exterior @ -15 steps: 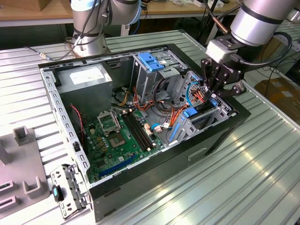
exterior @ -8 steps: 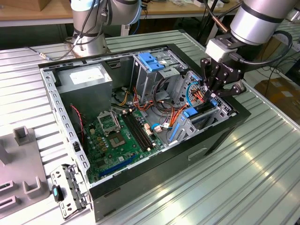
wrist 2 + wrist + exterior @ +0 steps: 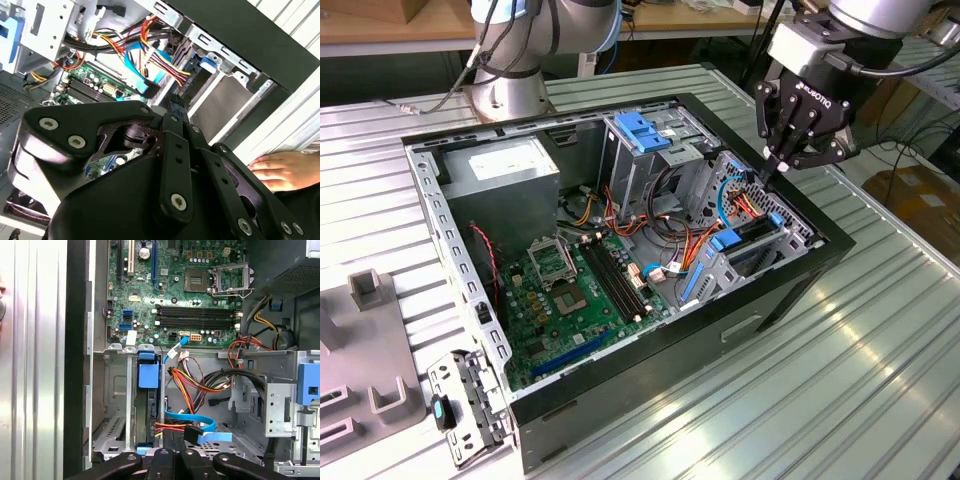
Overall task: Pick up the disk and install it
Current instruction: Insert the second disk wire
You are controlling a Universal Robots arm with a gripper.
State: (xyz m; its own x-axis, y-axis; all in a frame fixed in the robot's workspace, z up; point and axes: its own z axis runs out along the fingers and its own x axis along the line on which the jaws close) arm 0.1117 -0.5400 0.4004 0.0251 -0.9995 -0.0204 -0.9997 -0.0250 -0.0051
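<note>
The disk [image 3: 752,236] sits on edge in the low drive bay at the case's side toward the exterior view's right. Its blue carrier tab [image 3: 724,240] faces the motherboard. In the first wrist view the disk [image 3: 149,415] stands in its slot below the blue tab [image 3: 148,373]. My gripper [image 3: 783,167] hangs just above the bay's far end, apart from the disk. Its black fingers are shut together with nothing between them, as seen in both wrist views [image 3: 175,106] [image 3: 174,447]. Orange, yellow and blue cables [image 3: 197,427] lie right under the fingertips.
The open black case [image 3: 790,300] lies on a ribbed metal table [image 3: 860,380]. Inside are the motherboard [image 3: 575,290], a grey power-supply box [image 3: 505,165] and a tall drive cage with a blue latch [image 3: 642,130]. A person's hand [image 3: 280,170] rests on the table beside the case. A loose bracket [image 3: 465,405] lies outside.
</note>
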